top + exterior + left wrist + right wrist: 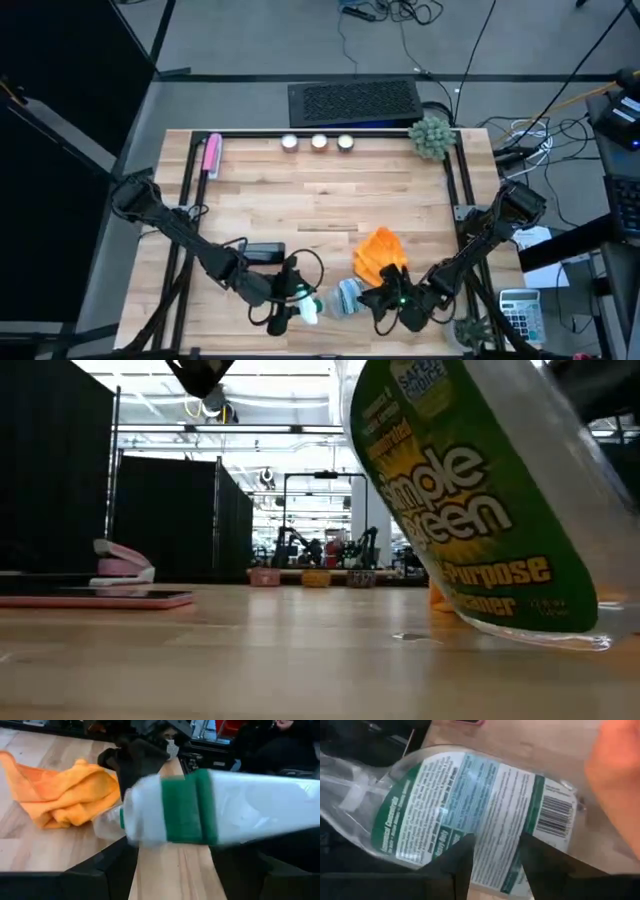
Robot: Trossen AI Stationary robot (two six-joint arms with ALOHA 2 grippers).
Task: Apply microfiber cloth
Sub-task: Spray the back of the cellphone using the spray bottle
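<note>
Orange microfiber cloth point(379, 252) on table; spray bottle point(338, 301) beside; grippers near

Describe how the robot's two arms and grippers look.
Both arms are dark, nearly black, built of jointed segments, each rising from a bulky base at a table side. Black cables loop beside the left arm. The left gripper and right gripper each show a small green light near the wrist. The right gripper's fingers are flat, dark and matte, with squared tips.

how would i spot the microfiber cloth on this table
Start at the wooden table and go to its middle, right of centre. The microfiber cloth lies crumpled there, beside the tilted spray bottle. It is the only bright orange, soft, folded thing.
</note>
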